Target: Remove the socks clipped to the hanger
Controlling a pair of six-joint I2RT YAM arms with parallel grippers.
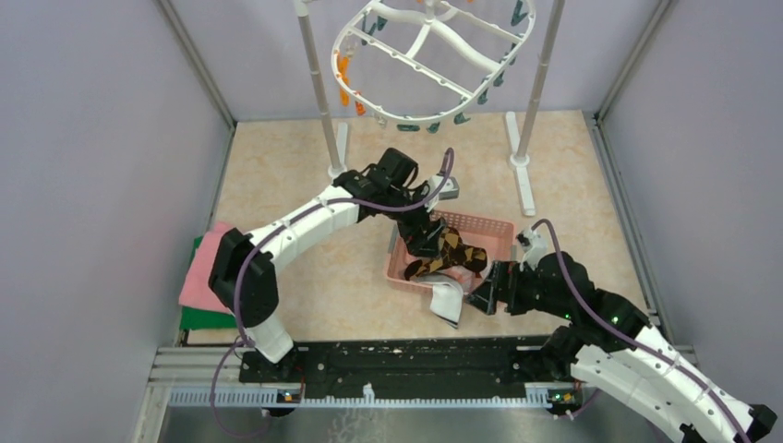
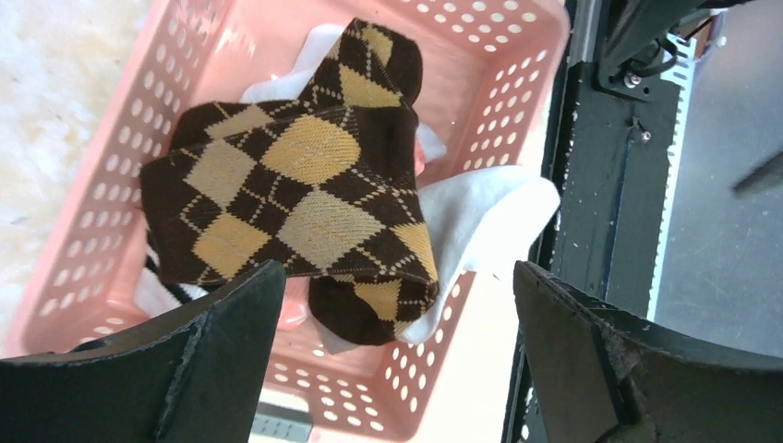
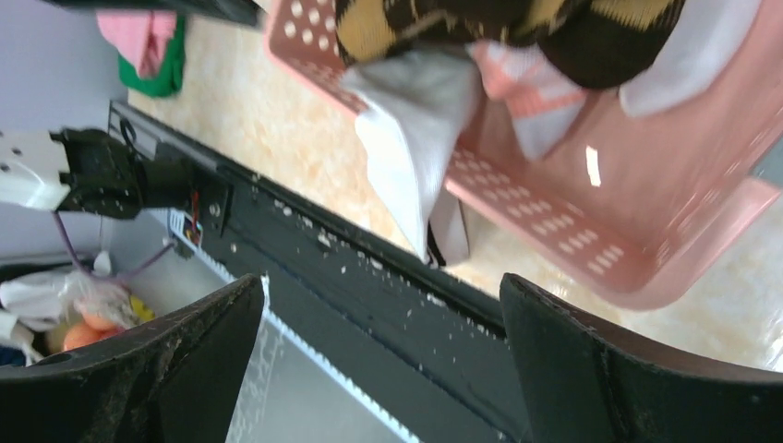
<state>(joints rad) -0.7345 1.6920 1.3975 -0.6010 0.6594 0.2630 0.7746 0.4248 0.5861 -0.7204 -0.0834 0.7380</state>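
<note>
The white oval hanger [image 1: 434, 55] hangs at the top between two poles, with orange and teal clips and no socks on it. Brown-tan argyle socks [image 1: 452, 254] lie in the pink basket [image 1: 494, 228]; they also show in the left wrist view [image 2: 295, 185] and the right wrist view [image 3: 499, 23]. A white sock [image 1: 448, 300] drapes over the basket's near rim, seen also in the right wrist view [image 3: 411, 138]. My left gripper [image 2: 397, 305] is open just above the argyle socks. My right gripper [image 3: 383, 332] is open and empty beside the basket's near right corner.
Folded pink and green cloths [image 1: 205, 272] lie at the left by the left arm. The rack's two white poles [image 1: 319, 83] stand on feet at the back. The black base rail [image 1: 406, 365] runs along the near edge, right below the basket.
</note>
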